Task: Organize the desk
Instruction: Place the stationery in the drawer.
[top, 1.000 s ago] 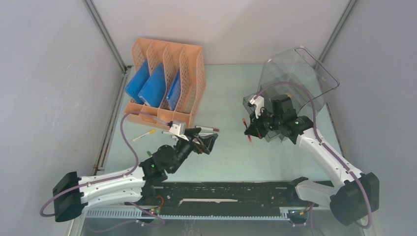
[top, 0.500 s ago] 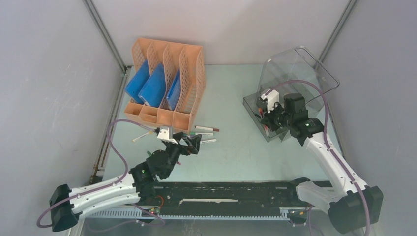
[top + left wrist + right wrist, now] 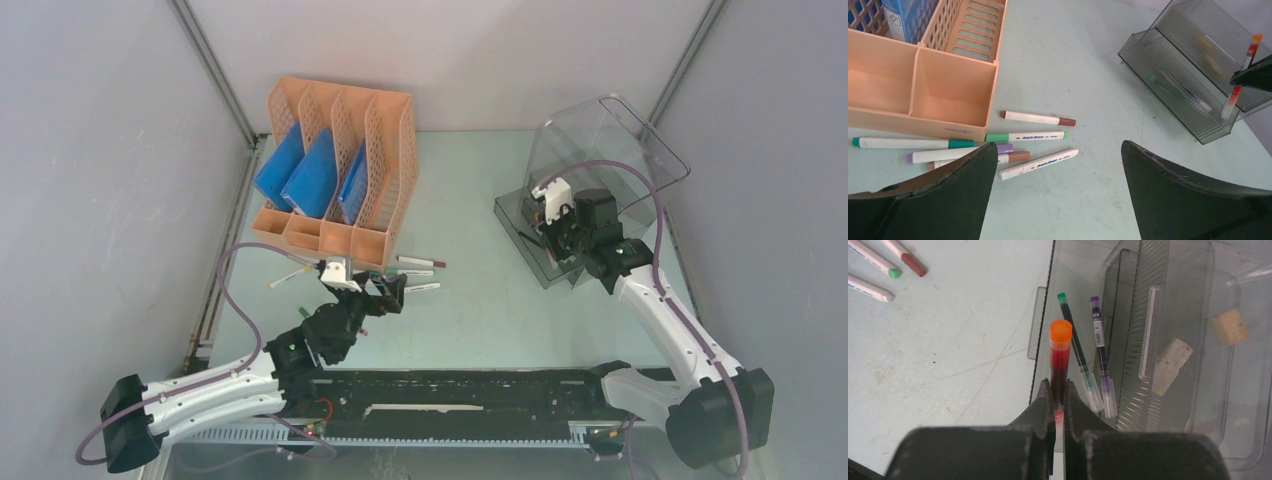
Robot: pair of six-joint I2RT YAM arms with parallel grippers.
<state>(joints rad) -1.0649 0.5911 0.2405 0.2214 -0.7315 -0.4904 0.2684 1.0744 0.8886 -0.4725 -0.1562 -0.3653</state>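
My right pincer clamps a red orange-capped pen, its length at a steep tilt to two pens in the clear drawer beneath. My left pincer gapes over markers on the desk.

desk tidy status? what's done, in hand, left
Done: a green pen and a purple pen lie in the clear plastic drawer box's open drawer. In hand: the right gripper is shut on a red pen with an orange cap at that drawer. Left: at least six white-barrelled markers lie loose on the pale green desk below the open left gripper.
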